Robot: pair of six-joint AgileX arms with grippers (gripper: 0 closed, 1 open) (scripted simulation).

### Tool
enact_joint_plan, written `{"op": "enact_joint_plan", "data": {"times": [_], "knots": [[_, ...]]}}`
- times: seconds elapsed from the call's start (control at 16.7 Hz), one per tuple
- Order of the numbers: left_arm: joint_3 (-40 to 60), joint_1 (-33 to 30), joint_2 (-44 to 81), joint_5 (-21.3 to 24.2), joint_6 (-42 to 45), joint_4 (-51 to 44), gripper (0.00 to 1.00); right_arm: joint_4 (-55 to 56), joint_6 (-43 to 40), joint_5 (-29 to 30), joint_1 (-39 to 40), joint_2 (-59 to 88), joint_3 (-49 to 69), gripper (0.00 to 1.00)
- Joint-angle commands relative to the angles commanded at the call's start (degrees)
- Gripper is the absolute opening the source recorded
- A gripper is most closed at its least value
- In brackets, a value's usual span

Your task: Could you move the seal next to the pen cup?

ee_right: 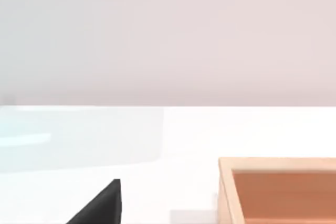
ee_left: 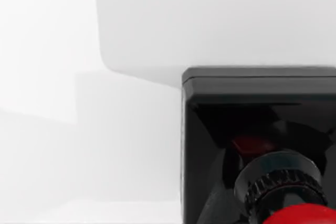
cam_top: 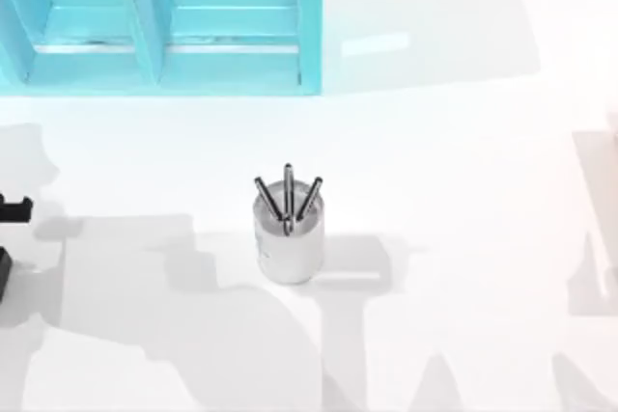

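Seal close under the left wrist camera, pen cup mid-table.

Pen cup (cam_top: 287, 238) stands upright on the white table (cam_top: 463, 190), three pens sticking out, in front of the turquoise shelf (cam_top: 164, 26). Left gripper (cam_top: 12, 238) sits at the table's left edge, well left of the cup; can't tell finger state. Seal (ee_left: 260, 145) looms in the left wrist view, black base, red knob, probably on the table. Right wrist view: wooden box (ee_right: 278, 190).

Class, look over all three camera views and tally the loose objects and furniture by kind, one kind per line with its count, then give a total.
Pen cup: 1
Pens in the cup: 3
Seal, black base with red knob: 1
Turquoise shelf unit: 1
Wooden box: 1
Total: 7
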Motion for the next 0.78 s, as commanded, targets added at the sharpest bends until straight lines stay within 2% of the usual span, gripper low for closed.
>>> {"op": "enact_joint_plan", "data": {"times": [0.48, 0.6, 0.78], "knots": [[0.17, -0.22, -0.06, 0.02, -0.09, -0.16, 0.00, 0.00, 0.00, 0.00, 0.00, 0.00, 0.00, 1.00], [2.28, -2.16, -0.07, 0.02, -2.12, -2.26, 0.00, 0.00, 0.00, 0.00, 0.00, 0.00, 0.00, 1.00], [9.33, -8.37, -0.55, 0.02, -8.35, -9.91, 0.00, 0.00, 0.00, 0.00, 0.00, 0.00, 0.00, 1.00]]}}
